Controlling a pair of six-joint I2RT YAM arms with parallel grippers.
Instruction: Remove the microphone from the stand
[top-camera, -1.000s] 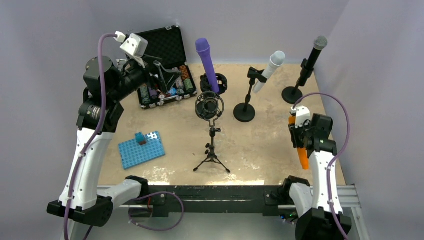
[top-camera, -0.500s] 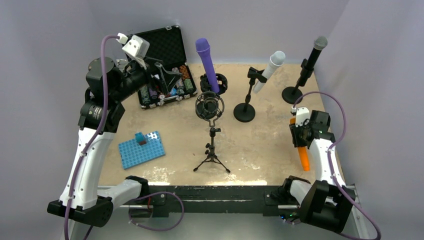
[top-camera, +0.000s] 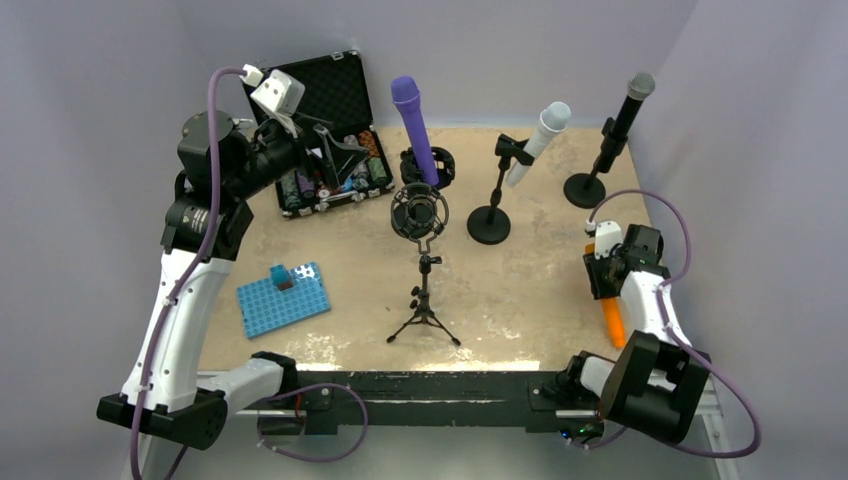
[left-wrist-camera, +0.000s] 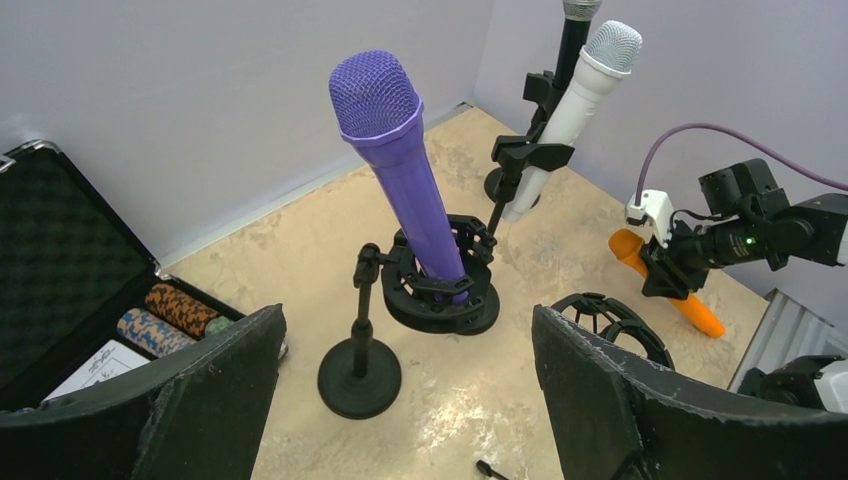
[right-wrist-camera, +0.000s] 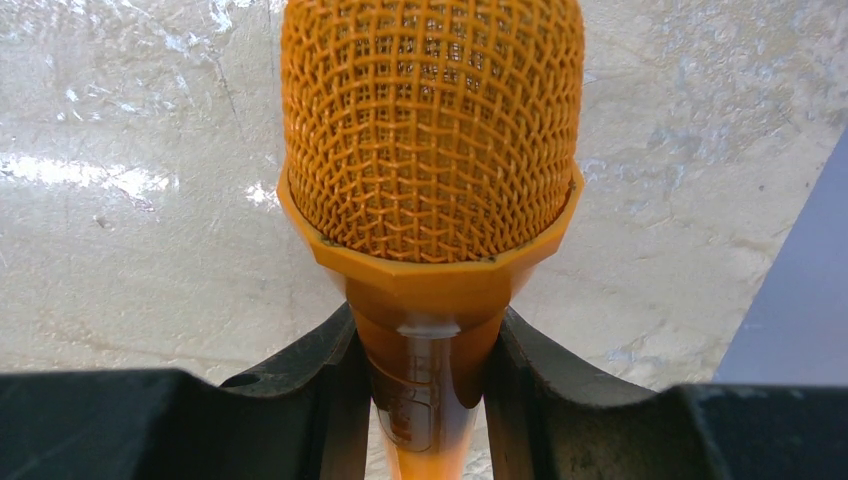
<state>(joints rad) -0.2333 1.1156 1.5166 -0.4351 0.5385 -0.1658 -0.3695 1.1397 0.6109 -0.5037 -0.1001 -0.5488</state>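
**Lay the freed microphone down gently**

The right gripper (right-wrist-camera: 425, 375) clamps the orange mesh-headed microphone (right-wrist-camera: 430, 130) by its neck, near the right edge of the beige table (top-camera: 520, 290), well apart from the empty black tripod stand (top-camera: 420, 215). Lower it inboard before releasing. The left gripper (left-wrist-camera: 405, 385) gapes wide, empty.

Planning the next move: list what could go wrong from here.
The right gripper clamps the orange mesh-headed microphone just below its head; it could pivot or slip.
The open left gripper faces the purple microphone in its black ring mount; pulling may drag or tip that mount, or knock the white microphone nearby.
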